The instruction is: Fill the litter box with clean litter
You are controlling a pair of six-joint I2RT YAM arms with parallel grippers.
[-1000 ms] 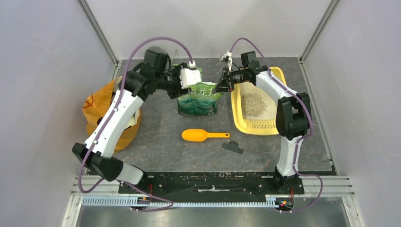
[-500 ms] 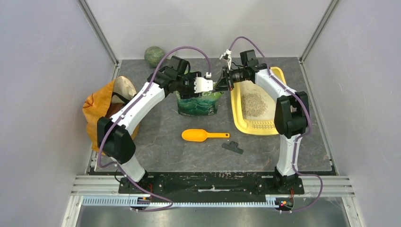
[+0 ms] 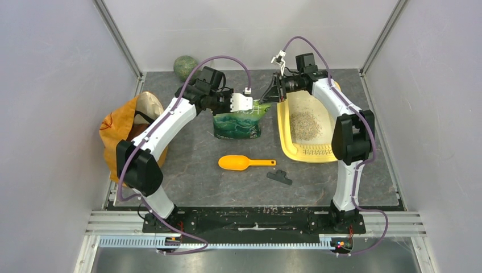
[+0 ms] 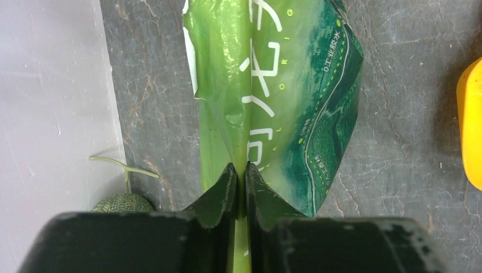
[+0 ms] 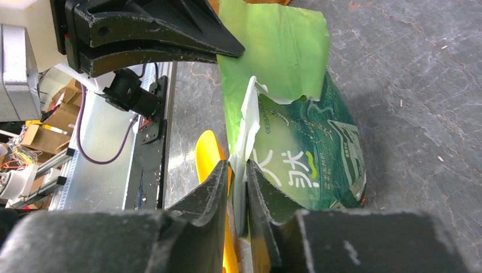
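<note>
Litter box beside right fingers, pouch pinched

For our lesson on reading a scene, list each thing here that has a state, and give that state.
litter box: flat on table, partly filled.
clean litter: loose pile inside litter box.
green pouch: upright, top pinched by left gripper.
left gripper: shut on green pouch.
right gripper: part open around green pouch's edge.
orange scoop: lying empty on table.
orange bag: open, slumped.
</note>
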